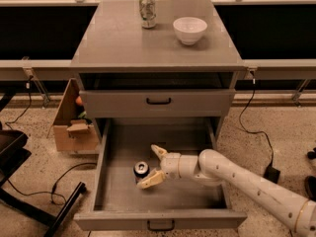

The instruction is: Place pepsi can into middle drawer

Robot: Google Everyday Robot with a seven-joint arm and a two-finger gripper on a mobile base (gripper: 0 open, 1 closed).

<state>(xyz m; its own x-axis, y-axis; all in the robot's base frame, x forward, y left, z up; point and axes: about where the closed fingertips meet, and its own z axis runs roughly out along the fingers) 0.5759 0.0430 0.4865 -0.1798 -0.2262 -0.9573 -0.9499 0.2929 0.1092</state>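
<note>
While dark-blue pepsi can (141,171) stands on flat grey middle drawer (118,196) floor, white gripper (154,166) sits just beside it, jaws wide

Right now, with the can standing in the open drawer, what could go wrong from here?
1. The open gripper sits right beside the upright pepsi can; its lower finger could tip the can while pulling back.
2. Shutting the middle drawer hard might topple the can.
</note>
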